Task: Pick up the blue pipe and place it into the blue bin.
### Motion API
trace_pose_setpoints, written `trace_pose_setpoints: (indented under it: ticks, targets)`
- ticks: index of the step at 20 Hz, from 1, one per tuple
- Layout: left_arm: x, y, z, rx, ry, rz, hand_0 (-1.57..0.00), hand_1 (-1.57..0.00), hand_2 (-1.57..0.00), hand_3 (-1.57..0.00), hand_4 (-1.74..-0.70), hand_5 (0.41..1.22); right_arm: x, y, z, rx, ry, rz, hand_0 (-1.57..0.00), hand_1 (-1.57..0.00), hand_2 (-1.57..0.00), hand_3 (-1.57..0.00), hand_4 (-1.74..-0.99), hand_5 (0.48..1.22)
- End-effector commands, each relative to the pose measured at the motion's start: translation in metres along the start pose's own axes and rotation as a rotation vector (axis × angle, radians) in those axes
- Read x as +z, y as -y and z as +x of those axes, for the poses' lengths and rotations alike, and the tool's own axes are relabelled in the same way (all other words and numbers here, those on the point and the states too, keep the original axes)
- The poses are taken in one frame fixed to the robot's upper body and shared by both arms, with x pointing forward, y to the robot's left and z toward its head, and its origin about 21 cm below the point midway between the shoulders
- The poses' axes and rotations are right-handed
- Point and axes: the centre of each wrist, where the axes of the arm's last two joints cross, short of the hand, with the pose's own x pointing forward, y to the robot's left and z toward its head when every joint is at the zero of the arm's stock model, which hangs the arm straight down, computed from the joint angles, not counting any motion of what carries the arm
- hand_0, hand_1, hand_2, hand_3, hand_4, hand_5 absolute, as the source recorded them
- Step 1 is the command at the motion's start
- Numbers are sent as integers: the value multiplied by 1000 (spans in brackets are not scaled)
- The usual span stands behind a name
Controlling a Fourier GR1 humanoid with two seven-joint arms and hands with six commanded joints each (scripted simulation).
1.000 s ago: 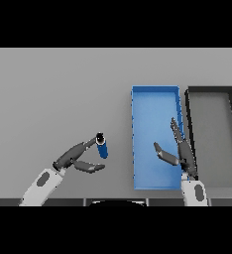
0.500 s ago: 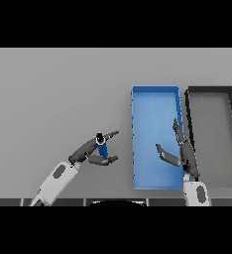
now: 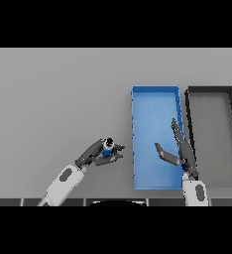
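The blue pipe (image 3: 107, 148) is a short blue cylinder with a dark end, held upright just left of the blue bin (image 3: 148, 104). My left hand (image 3: 94, 153) is shut on it, fingers and thumb curled round its body. The bin is a long blue tray with nothing lying in it. My right hand (image 3: 181, 151) is open over the bin's right half, fingers straight and pointing away from me, thumb spread to the left.
A black bin (image 3: 209, 91) of the same shape stands right of the blue bin, not quite touching it. The grey table (image 3: 53, 94) stretches wide to the left and far side.
My left hand has carried the blue pipe to the right, closer to the blue bin. The right hand has barely shifted.
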Motion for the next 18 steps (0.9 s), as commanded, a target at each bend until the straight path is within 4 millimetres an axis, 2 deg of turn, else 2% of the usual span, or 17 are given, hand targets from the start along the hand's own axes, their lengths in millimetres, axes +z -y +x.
trace_pose_setpoints:
  ticks: [1,5,7,11,15,18]
  targets:
    - [1,2,2,-6,17,0,-1382,-1407,-1425,-1340,-1666,1155,0,-2,0,6,-5,6,1,1,1,1,-1252,619]
    - [0,1,21,-5,131,-13,-1493,-1504,-1511,-1415,-1706,1194,-1,0,1,13,-11,-10,1,1,1,1,-1248,627]
    - [-9,3,42,-6,194,-32,-1521,-1528,-1533,-1433,-1714,1204,-1,1,-1,26,-11,-4,1,1,1,1,-1239,629]
    - [-15,3,69,-22,220,-84,-1551,-1553,-1555,-1445,-1723,1214,-2,-2,-1,29,5,3,1,1,1,1,-1217,635]
    - [-20,9,81,-31,205,-119,-1563,-1564,-1565,-1443,-1726,1218,-1,6,0,40,2,-6,1,1,1,1,-1195,635]
    - [-21,9,82,-39,195,-126,-1567,-1567,-1568,-1441,-1728,1219,6,-1,0,33,7,-8,1,1,1,1,-1184,629]
